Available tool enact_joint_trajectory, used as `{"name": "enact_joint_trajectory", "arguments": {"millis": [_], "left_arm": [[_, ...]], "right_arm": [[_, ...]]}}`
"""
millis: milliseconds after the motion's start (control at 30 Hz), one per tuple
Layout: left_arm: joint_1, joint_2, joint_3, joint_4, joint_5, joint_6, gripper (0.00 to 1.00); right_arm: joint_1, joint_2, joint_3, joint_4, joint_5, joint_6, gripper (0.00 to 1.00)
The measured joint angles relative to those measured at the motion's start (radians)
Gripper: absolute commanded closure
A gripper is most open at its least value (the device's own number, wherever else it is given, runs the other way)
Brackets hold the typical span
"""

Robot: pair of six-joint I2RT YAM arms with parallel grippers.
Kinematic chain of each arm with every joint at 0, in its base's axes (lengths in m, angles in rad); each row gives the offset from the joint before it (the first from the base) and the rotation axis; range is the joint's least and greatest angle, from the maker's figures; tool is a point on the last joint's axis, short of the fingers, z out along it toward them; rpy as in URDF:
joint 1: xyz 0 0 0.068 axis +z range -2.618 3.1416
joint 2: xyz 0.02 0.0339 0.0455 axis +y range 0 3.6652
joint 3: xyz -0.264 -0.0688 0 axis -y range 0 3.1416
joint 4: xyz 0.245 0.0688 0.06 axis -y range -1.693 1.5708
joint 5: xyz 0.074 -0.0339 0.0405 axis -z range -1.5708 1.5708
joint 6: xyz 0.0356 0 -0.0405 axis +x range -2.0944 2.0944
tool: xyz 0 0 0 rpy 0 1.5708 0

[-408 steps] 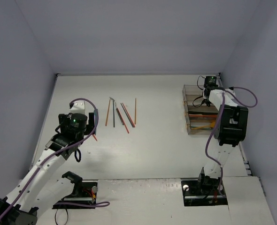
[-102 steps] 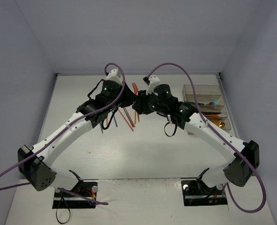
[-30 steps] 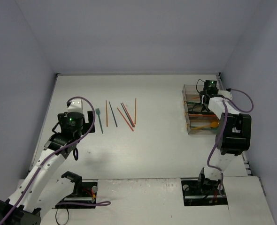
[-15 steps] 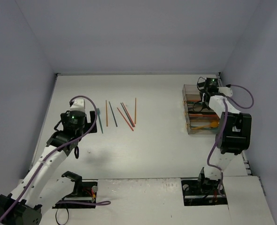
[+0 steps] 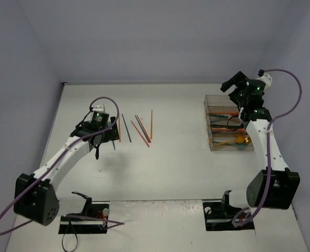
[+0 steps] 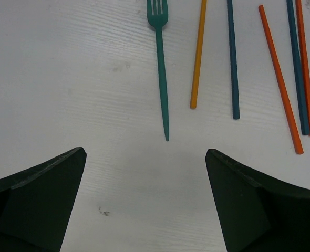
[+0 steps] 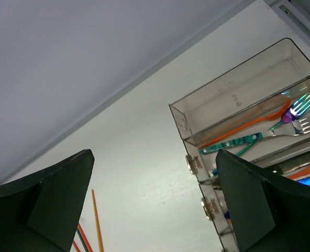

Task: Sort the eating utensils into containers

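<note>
A teal fork (image 6: 161, 68) lies on the white table, tines away from me, with my left gripper (image 6: 145, 153) open just short of its handle tip; from above that gripper (image 5: 103, 137) hovers at the left end of the utensil row. Beside the fork lie several chopsticks: yellow-orange (image 6: 198, 58), teal (image 6: 232, 58), orange (image 6: 280, 79) and a teal and red pair (image 6: 301, 68). The containers (image 5: 207, 113) stand at the right. My right gripper (image 5: 233, 88) hangs open and empty, raised above their far end. The second bin from the far end (image 7: 178, 118) holds an orange fork (image 7: 249, 125), a patterned teal one (image 7: 234, 143) and an iridescent one (image 7: 297, 107).
A gold spoon (image 5: 240, 139) lies in a nearer bin. The enclosure's back wall (image 5: 155, 42) and side walls ring the table. A lone yellow-orange chopstick (image 5: 151, 124) marks the right end of the row. Purple cables loop off both arms.
My right gripper has opened and lifted up from the containers. My left arm has swung right and forward to the teal fork.
</note>
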Motion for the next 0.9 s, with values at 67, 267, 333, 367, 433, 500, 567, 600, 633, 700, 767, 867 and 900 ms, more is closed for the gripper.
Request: {"name": "enact_joint_trajectory", "arguments": {"millis": [67,267,333,367,433,500,567,600,633,700,767,867,900], "left_arm": [[0.011,0.071,0.034,0.005,0.008,-0.020,0.03],[0.056,0.285,0.162,0.011,0.023,-0.049,0.03],[0.071,0.348,0.201,0.013,0.027,-0.049,0.03],[0.079,0.377,0.219,0.015,0.031,-0.049,0.05],[0.099,0.441,0.256,0.018,0.040,-0.049,0.08],[0.118,0.503,0.285,0.025,0.045,-0.049,0.10],[0.135,0.550,0.302,0.025,0.050,-0.049,0.14],[0.140,0.568,0.307,0.023,0.054,-0.049,0.15],[0.144,0.585,0.314,0.023,0.056,-0.049,0.17],[0.150,0.617,0.330,0.025,0.060,-0.048,0.21],[0.151,0.643,0.342,0.027,0.062,-0.049,0.28],[0.150,0.675,0.360,0.029,0.065,-0.047,0.39],[0.150,0.684,0.366,0.030,0.066,-0.047,0.42]], "right_arm": [[0.002,-0.061,-0.026,-0.018,-0.031,-0.060,0.00],[0.057,-0.170,-0.113,-0.054,-0.074,-0.187,0.00],[0.072,-0.191,-0.140,-0.067,-0.087,-0.213,0.00],[0.078,-0.201,-0.155,-0.073,-0.093,-0.224,0.00],[0.084,-0.226,-0.186,-0.086,-0.107,-0.242,0.00],[0.084,-0.250,-0.208,-0.102,-0.114,-0.255,0.00],[0.083,-0.271,-0.216,-0.112,-0.120,-0.264,0.00],[0.088,-0.280,-0.217,-0.112,-0.124,-0.269,0.00],[0.092,-0.289,-0.218,-0.114,-0.128,-0.274,0.00],[0.101,-0.308,-0.220,-0.120,-0.136,-0.283,0.00],[0.104,-0.323,-0.223,-0.129,-0.145,-0.288,0.00],[0.106,-0.338,-0.229,-0.138,-0.161,-0.295,0.00],[0.106,-0.341,-0.231,-0.140,-0.166,-0.298,0.00]]}}
